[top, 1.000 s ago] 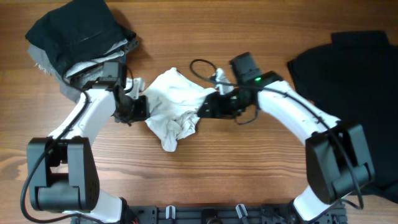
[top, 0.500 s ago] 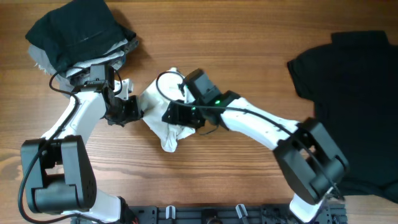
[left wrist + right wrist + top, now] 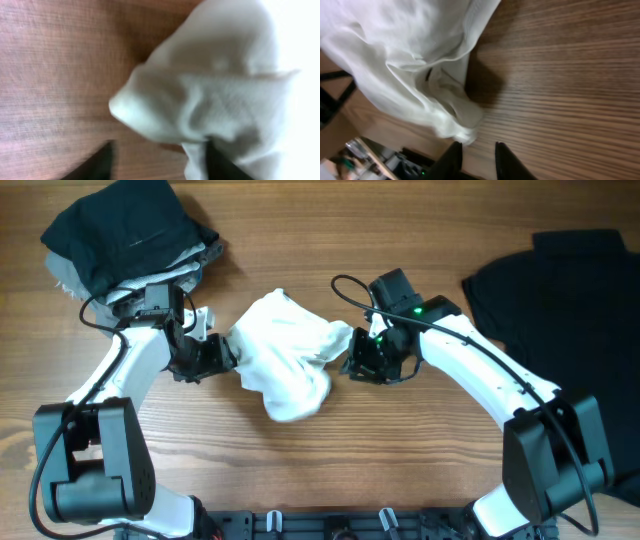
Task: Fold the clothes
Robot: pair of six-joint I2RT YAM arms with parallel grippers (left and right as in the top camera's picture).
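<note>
I'm at the flattening step: the white garment (image 3: 285, 365) lies bunched mid-desk (image 3: 400, 240). My right fingers (image 3: 452, 157) stand slightly apart, with the cloth's tip just beyond them. I cannot tell about the blurred left fingers (image 3: 102, 160). Next, I judge, grip opposite edges and spread.

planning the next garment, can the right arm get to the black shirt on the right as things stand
Probably yes: only bare table lies between the right end effector and the black shirt. It sits at the white garment; grip unclear.
</note>
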